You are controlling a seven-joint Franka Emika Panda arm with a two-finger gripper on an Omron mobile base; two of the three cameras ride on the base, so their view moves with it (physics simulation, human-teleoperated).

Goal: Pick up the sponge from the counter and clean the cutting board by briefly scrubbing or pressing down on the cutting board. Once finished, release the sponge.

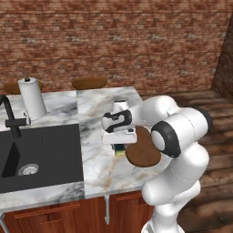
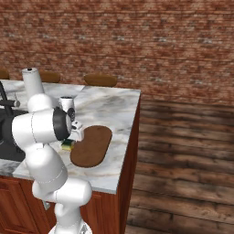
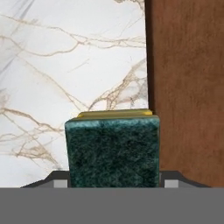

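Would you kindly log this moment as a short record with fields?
sponge: small yellow block with dark green scrub top, between the claw's fingertips, beside the board's edge
cutting board: dark brown wooden oval slab, flat on the counter
counter: white marble top
claw grip: closed on the sponge
sink: black basin

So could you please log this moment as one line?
gripper: closed on sponge | sponge: on counter beside cutting board | board: unscrubbed
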